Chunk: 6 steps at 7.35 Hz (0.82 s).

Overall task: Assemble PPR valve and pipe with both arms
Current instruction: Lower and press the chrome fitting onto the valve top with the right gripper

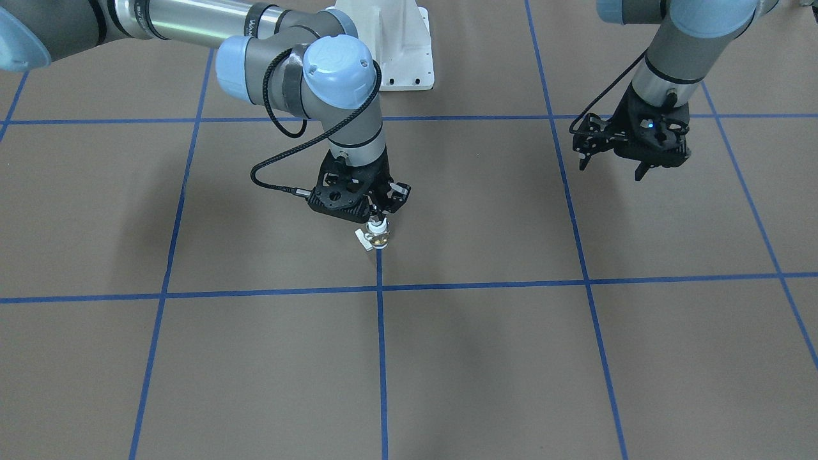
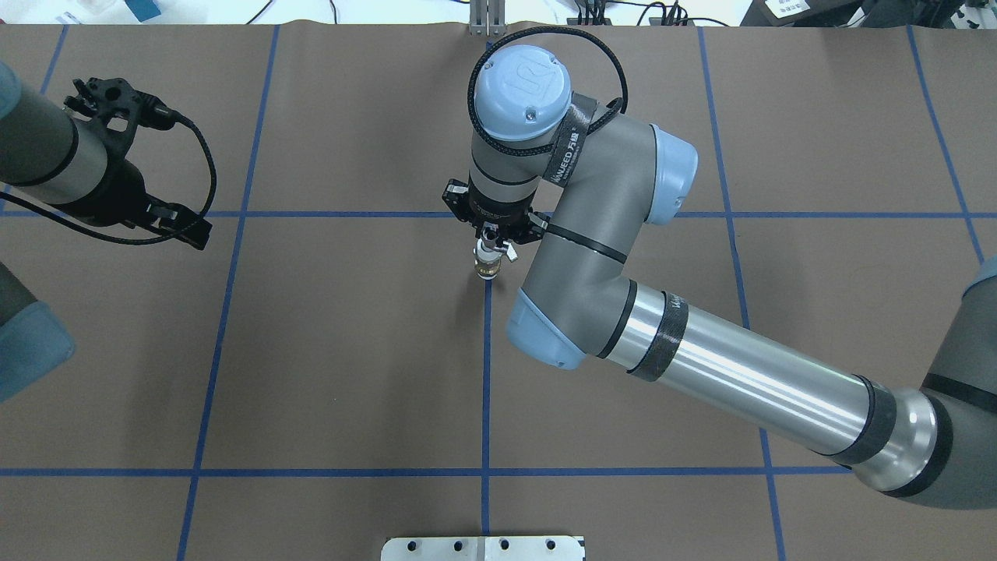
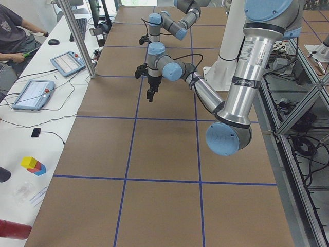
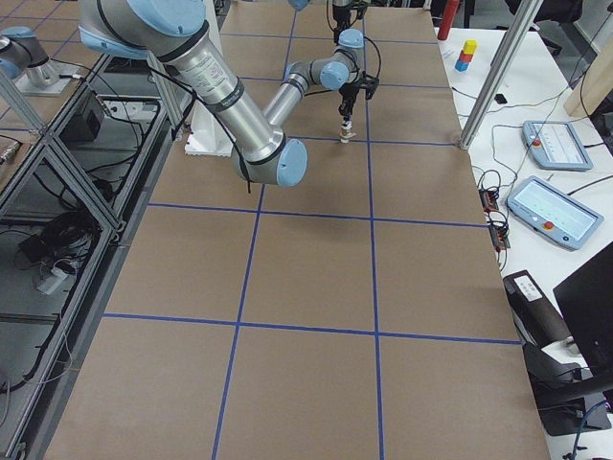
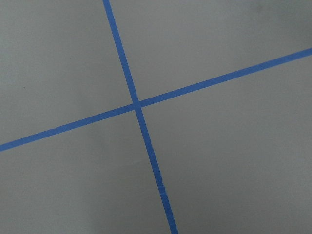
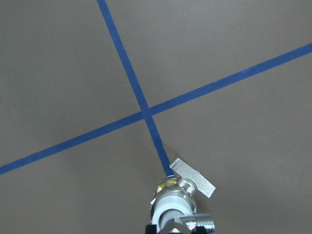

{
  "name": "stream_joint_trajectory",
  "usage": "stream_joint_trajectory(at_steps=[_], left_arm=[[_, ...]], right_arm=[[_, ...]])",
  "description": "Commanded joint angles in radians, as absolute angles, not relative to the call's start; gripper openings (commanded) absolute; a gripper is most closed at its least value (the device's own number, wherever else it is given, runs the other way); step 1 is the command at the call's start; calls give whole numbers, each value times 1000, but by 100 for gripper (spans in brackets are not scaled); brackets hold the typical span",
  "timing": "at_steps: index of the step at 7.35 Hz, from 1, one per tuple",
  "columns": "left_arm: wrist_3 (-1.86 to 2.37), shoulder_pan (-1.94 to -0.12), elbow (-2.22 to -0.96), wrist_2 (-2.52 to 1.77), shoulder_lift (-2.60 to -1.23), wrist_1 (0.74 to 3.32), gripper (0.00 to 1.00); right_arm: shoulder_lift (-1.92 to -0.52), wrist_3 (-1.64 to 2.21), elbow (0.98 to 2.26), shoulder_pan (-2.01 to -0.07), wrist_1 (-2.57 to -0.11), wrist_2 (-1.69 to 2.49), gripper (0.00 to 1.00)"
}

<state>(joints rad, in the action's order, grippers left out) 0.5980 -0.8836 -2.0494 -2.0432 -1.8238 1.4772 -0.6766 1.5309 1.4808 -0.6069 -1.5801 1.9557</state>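
Right wrist view, closest: pipe (image 6: 202, 222) at the bottom edge, threaded stub pointing sideways, seated on the upper white ring of the PPR valve (image 6: 169, 187). Brass middle below it, flat handle (image 6: 195, 176) sticking out to one side. Right gripper (image 1: 378, 219) points straight down, fingers pressed together on the top of this joined pair, at the pipe as far as the views show. Pair is upright over the central blue tape line (image 1: 381, 358), between two cross-lines. Cannot tell whether the valve's lower end touches the table (image 1: 486, 370) or sits just above it. Surface: matte brown sheet gridded with blue tape, faint arm shadows. Left gripper (image 1: 611, 169) is well apart from the pair, held above the table near another tape crossing, fingers spread and empty. Its wrist view shows only brown sheet and one tape crossing. Beyond, white bolted pedestal (image 1: 396, 45) at the robot's edge of the table. Room, from the side views: white bench (image 3: 31, 128) along the operators' side carrying two tablets (image 3: 32, 93), cables and coloured blocks (image 3: 33, 164). Seated operator (image 3: 13, 31) at its far end. Aluminium frame post (image 3: 77, 36) at the table edge. Open metal racking (image 4: 57, 192) with cables on the robot's side.
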Motion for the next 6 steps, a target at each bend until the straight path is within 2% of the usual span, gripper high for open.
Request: stream_joint_trajectory(at_steps=[1,2,3,4,5,6], left_arm=[[600,-884,-2049,-2043,-1825,1477,96],[600,-884,-2049,-2043,-1827,1477,96],[600,-884,-2049,-2043,-1827,1477,96],[600,-884,-2049,-2043,-1827,1477,96],[600,-882,-2048,-2043,-1828,1477,96],[601,-882,-2048,-2043,-1830,1477,96]], right_arm=[[-676,1531,1483,-606,-1582,1951,40],[-676,1531,1485,-606,-1580,1948,54],[-676,1528,1485,-606,-1580,1948,60],[-673,1526,1485,-606,-1580,1948,60],[-670,1526,1485,-606,-1582,1948,70],[-669,1528,1494,-606,-1583,1948,100]])
